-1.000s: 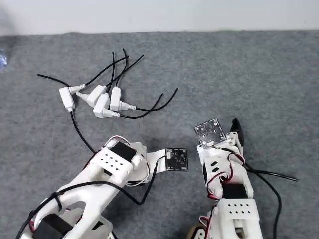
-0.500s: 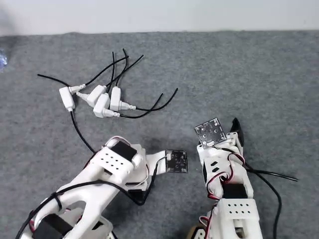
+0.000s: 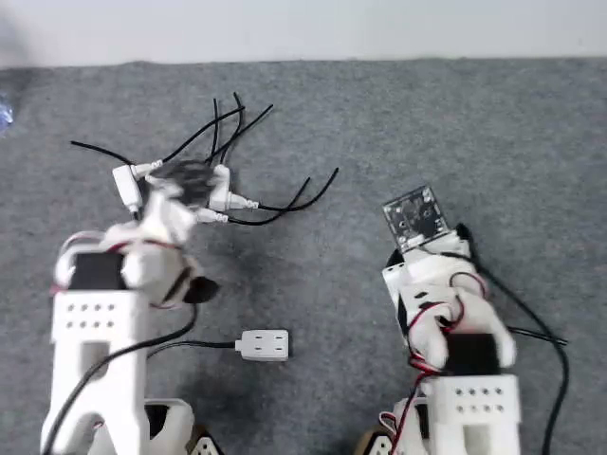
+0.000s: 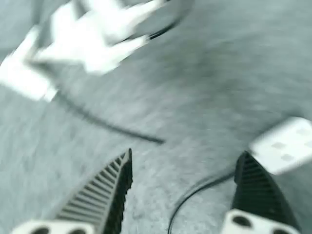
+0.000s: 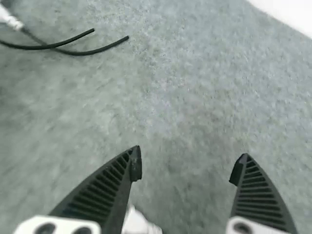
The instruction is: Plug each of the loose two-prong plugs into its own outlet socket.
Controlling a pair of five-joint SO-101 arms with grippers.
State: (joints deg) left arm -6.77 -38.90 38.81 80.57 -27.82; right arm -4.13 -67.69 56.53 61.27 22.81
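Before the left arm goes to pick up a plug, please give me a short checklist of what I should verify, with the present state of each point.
1. The left end effector is open and empty: ok, nothing is held.
2. The right end effector is open and empty: ok, nothing is held.
3. The outlet block is free: ok, it lies alone with nothing inserted.
4. The plugs are separated enough for a clean grasp: not ok, they lie bunched together.
5. The left end effector is lined up on one single plug: cannot tell which plug it is over.
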